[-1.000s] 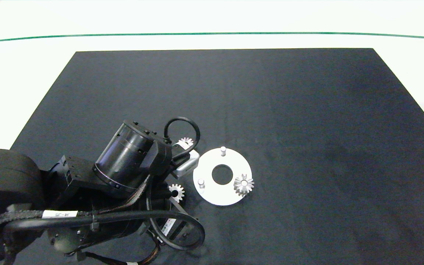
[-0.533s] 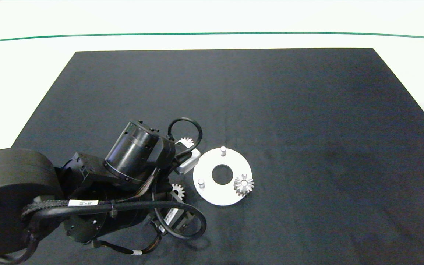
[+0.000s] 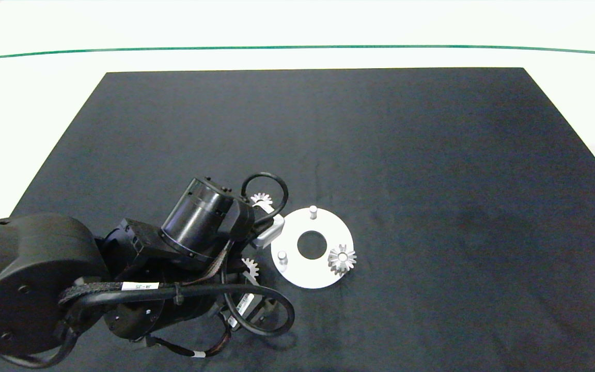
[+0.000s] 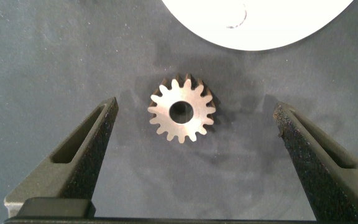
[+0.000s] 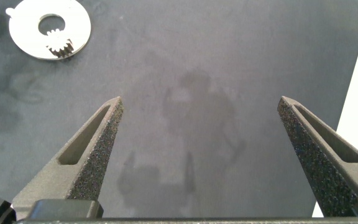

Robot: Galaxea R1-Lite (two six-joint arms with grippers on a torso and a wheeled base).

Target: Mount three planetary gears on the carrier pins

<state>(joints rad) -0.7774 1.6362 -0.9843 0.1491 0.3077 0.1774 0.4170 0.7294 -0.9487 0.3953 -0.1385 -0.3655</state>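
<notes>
A loose planetary gear (image 4: pixel 182 112) is seen flat on the mat between the left gripper's (image 4: pixel 194 134) wide-apart jaws — just left of centre, beside the carrier disc (image 4: pixel 260 25); the right gripper (image 5: pixel 201 146) is held open, well away.

We see 1 gear (image 3: pixel 342 259) on the disc (image 3: pixel 312 274) | 2 gears (image 3: pixel 251 266) (image 3: pixel 261 198) on the mat (image 3: pixel 380 155), left of it | left gripper (image 4: pixel 194 140) straddling 1.
</notes>
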